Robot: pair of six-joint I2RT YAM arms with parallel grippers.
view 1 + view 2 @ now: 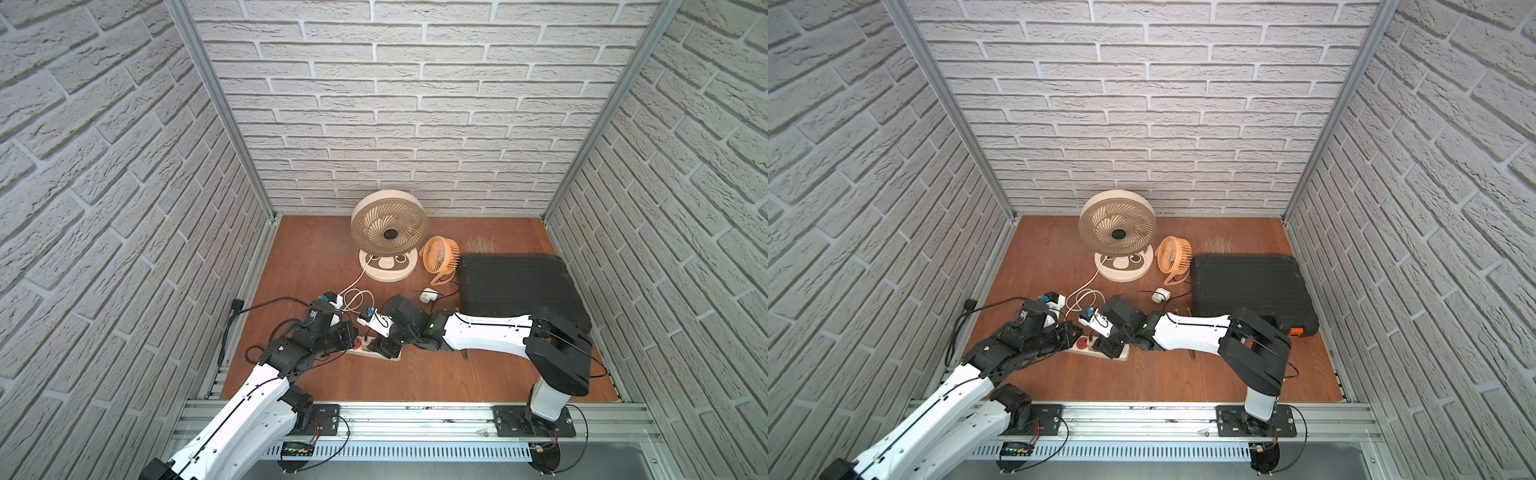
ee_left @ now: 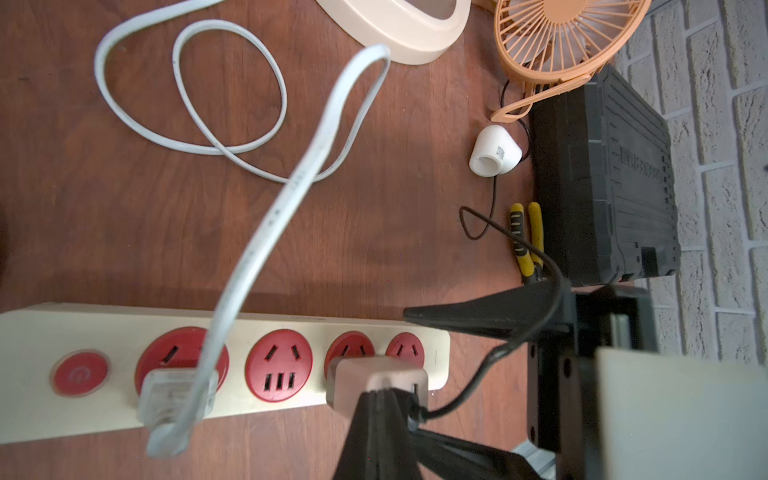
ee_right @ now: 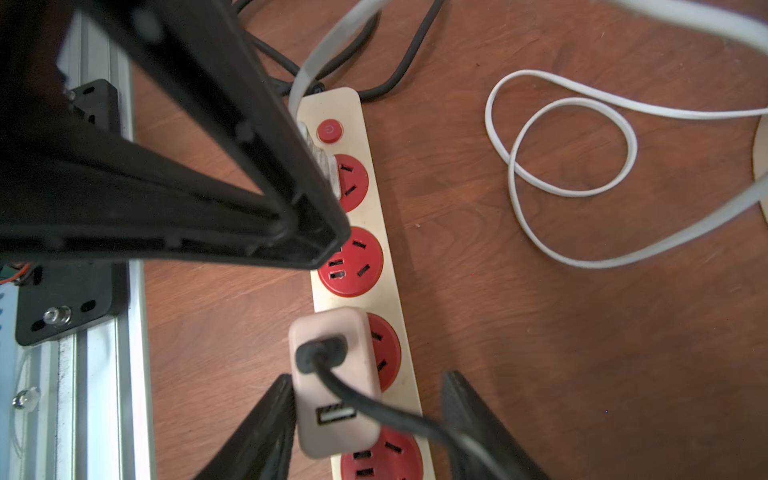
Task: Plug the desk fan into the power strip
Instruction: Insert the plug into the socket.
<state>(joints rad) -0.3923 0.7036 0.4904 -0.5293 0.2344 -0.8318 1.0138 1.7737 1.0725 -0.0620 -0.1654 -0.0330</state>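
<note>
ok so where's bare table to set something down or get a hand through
Widest bare wood: between the power strip and the front rail. Also the back left corner beside the big fan. Crowded: over the strip, where left pincer and right pincer meet, the white cord loops behind it, and the black case on the right.

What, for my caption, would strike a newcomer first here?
The cream power strip with four red sockets, lying in the table's front half. The right gripper straddles a pinkish adapter standing on it, black cable attached. At the back stands a large beige fan, a small orange fan beside it.
</note>
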